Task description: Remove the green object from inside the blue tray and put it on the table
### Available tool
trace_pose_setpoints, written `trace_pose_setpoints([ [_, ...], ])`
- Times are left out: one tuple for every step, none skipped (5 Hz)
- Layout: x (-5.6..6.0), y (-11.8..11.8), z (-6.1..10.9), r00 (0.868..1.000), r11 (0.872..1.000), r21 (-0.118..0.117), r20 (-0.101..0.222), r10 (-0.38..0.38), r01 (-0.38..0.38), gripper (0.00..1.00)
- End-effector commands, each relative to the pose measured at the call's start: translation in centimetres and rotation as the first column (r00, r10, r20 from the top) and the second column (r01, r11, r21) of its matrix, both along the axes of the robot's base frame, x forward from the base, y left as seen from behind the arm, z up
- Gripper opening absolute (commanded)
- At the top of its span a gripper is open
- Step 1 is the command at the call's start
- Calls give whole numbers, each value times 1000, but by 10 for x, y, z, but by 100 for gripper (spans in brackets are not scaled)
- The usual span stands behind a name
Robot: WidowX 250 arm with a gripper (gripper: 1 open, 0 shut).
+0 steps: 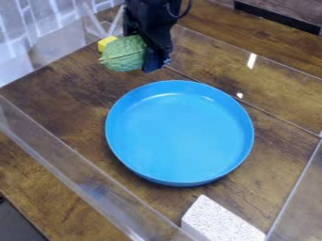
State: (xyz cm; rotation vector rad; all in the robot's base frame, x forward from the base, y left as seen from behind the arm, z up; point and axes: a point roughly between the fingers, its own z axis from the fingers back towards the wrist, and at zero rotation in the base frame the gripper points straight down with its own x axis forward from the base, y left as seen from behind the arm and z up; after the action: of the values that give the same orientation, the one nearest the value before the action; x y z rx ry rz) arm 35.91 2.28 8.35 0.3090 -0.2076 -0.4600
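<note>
The claw is clamped on the green gourd, its dark fingers pressed against the gourd's right side. The gourd hangs outside the blue dish, over the wooden table at the far left. A small yellow block peeks out just behind the gourd. The dish lies below and right of the claw; a white speckled block sits in front of it.
</note>
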Motion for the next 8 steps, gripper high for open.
trace_pose_setpoints([
  [2, -10, 25, 995, 1000, 5, 90, -30, 29, 0],
  [3, -23, 29, 993, 999, 18, 111, -47, 46, 0],
  [5, -40, 32, 988, 997, 25, 135, -77, 74, 0],
  [9, -28, 34, 982, 993, 58, 150, -115, 107, 0],
  [9, -19, 44, 980, 988, 98, 147, -136, 122, 0],
  [5, -14, 41, 980, 987, 116, 152, -131, 114, 0],
  [2, -9, 37, 979, 986, 130, 158, -126, 105, 0],
  [0, -4, 32, 978, 984, 147, 164, -129, 105, 0],
])
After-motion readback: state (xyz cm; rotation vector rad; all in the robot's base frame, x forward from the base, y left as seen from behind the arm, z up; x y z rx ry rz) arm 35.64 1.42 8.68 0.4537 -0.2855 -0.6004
